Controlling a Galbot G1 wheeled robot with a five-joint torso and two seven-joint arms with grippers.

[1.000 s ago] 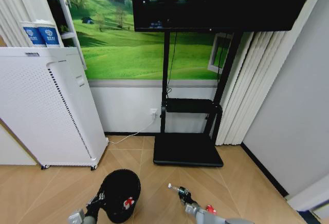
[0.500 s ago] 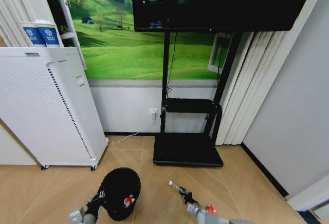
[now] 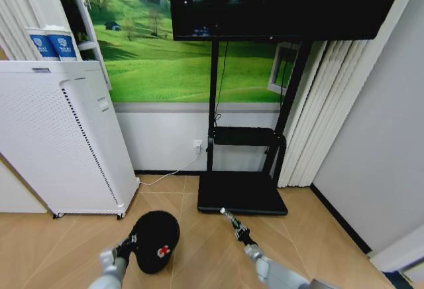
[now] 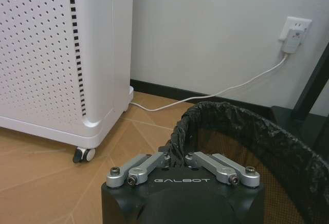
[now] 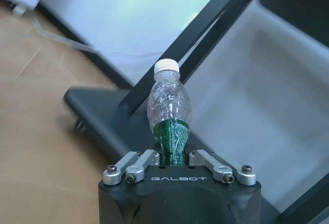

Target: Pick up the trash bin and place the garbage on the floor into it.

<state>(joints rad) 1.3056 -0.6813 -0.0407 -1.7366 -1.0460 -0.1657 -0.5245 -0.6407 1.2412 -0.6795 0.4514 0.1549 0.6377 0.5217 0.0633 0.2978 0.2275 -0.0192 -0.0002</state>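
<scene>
The black trash bin (image 3: 157, 239) hangs low over the floor at the lower left, tilted, with a red-and-white piece of garbage (image 3: 161, 252) showing inside. My left gripper (image 3: 130, 241) is shut on the bin's rim (image 4: 177, 136), pinching the black liner. To the right, my right gripper (image 3: 240, 233) is shut on a small clear bottle (image 3: 229, 220) with a green label. In the right wrist view the bottle (image 5: 169, 116) stands up from between the fingers, white cap outward.
A tall white perforated appliance (image 3: 63, 140) on castors stands at the left. A black TV stand base (image 3: 242, 193) lies ahead on the floor, its posts rising to a screen. A white cable (image 4: 205, 94) runs to a wall socket. Wood floor lies between them.
The right gripper has lifted the bottle higher and forward, toward the stand base. The left gripper has moved and tilted the bin; the red-and-white item shifted inside it.
</scene>
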